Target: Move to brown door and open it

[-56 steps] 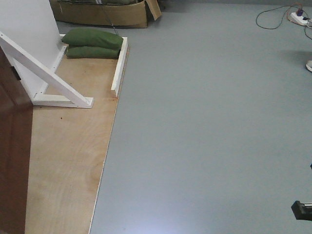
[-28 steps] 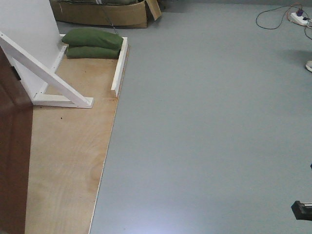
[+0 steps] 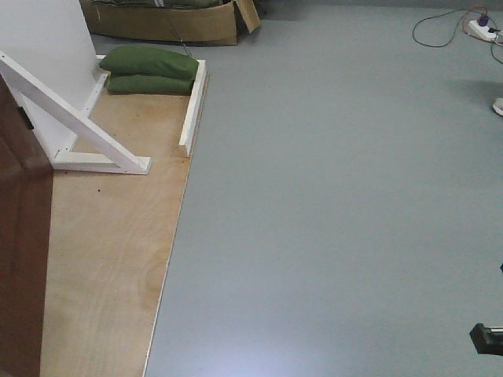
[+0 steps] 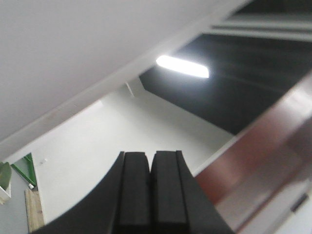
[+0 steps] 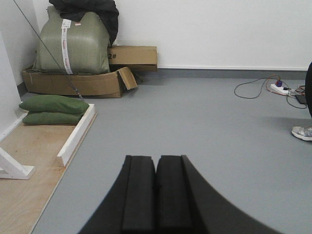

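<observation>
The brown door (image 3: pixel 20 236) fills the left edge of the front view, reddish-brown and glossy; its handle is out of view. In the left wrist view the door (image 4: pixel 263 146) shows as a reddish-brown band at the right, with my left gripper (image 4: pixel 150 158) shut, empty and tilted upward toward the ceiling. My right gripper (image 5: pixel 156 161) is shut on nothing and points over the grey floor, away from the door.
A white wall panel (image 3: pixel 39 55) with a diagonal white brace (image 3: pixel 75 118) stands on a plywood base (image 3: pixel 110 251). Green sandbags (image 3: pixel 149 69) and a cardboard box (image 3: pixel 165 22) lie behind. A power strip with cables (image 3: pixel 481 30) and a person's shoe (image 5: pixel 302 132) are at the right.
</observation>
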